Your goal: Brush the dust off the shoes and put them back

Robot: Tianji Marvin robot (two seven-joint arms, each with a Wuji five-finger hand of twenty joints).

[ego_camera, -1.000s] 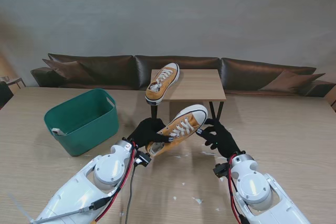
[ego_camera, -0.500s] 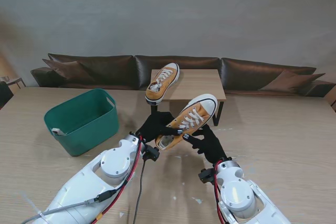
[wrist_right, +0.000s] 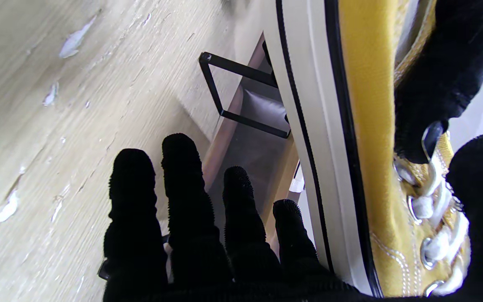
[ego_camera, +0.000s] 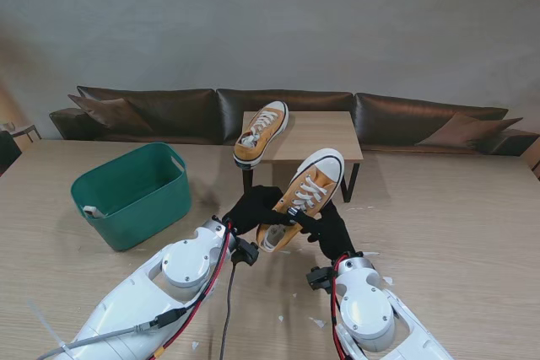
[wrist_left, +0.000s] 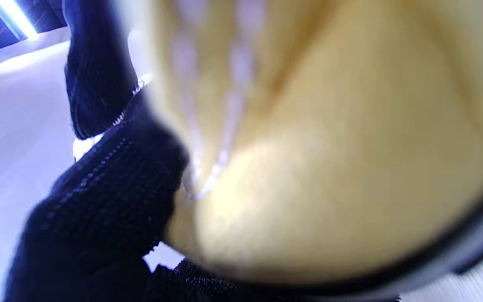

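Two hands meet at one yellow shoe [ego_camera: 302, 198], which is lifted off the tabletop [ego_camera: 439, 217] near the middle. The left hand [ego_camera: 253, 206] is clamped on its heel side, at about 8 o'clock from the shoe. The right hand [ego_camera: 327, 227], at 4 o'clock, touches the sole side; its fingers [wrist_right: 183, 184] are stretched, and whether it grips cannot be told. The shoe's long axis points toward 1 o'clock, to the small stand [ego_camera: 316, 135] where the second shoe [ego_camera: 261, 131] rests.

soft even daylight in the stand view; left wrist view badly blurred, shoe [wrist_left: 329, 159] out of focus against the left hand [wrist_left: 99, 201].
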